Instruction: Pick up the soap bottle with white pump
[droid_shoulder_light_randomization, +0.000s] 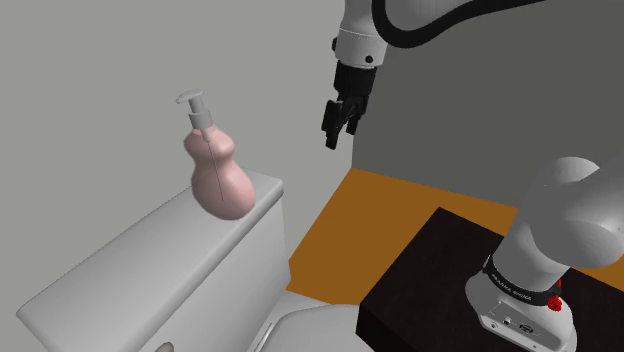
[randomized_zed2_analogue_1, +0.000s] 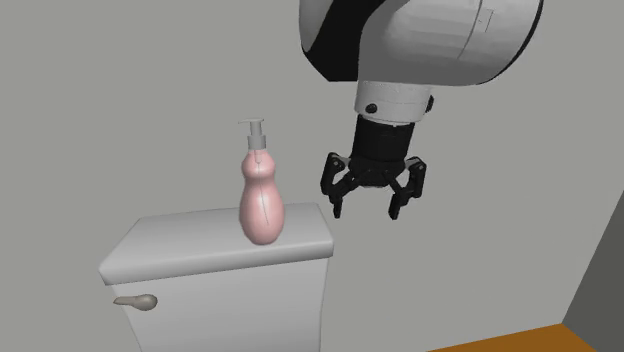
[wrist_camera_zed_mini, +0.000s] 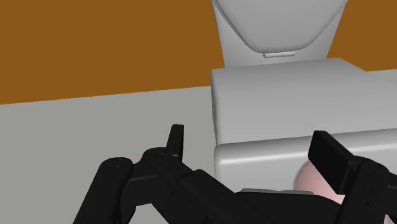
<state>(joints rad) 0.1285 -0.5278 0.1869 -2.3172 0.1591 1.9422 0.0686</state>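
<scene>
Grey wall (randomized_zed2_analogue_1: 120, 90) at back: pink curvy soap bottle w/ pale pump (randomized_zed2_analogue_1: 262, 203) stands upright on white toilet tank lid (randomized_zed2_analogue_1: 185, 245). Black end effector (randomized_zed2_analogue_1: 367, 212) hovers beside it, apart, fingers spread wide, empty.

Toilet tank lid (randomized_zed2_analogue_1: 180, 245): pale grey, flat. One item on it, a pink soap bottle (randomized_zed2_analogue_1: 262, 205) with pale pump, upright, toward 3 o'clock of lid centre in the second exterior view. Flush lever (randomized_zed2_analogue_1: 135, 301) on tank front, 8 o'clock.
</scene>
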